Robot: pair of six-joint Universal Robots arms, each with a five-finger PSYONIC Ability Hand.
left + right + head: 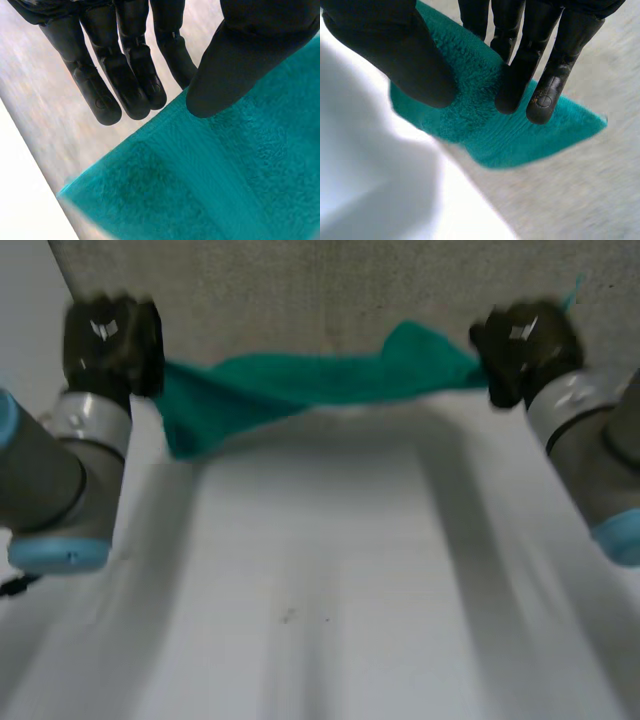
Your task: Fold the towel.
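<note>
Two hands hold green towel [300, 385] stretched at table's far edge

Two black hands share one towel at the far edge of the white table [330, 570], where a grey surface [300, 285] begins beyond it. The left hand [112, 340] has the towel's left end and the right hand [525, 345] its right end. The cloth runs across from one to the other and appears lifted clear of the tabletop. Just beside the left hand a fold droops lower than the rest. In the left wrist view the thumb [240, 65] presses on the towel close to its edge, pinching it. Most of the fingers [135, 75] stop short of that edge, the one nearest the thumb passing behind the cloth. In the right wrist view a corner of the towel is clamped between thumb [405, 55] and fingers [520, 75], both touching it, its pointed tip sticking out past the fingertips
</note>
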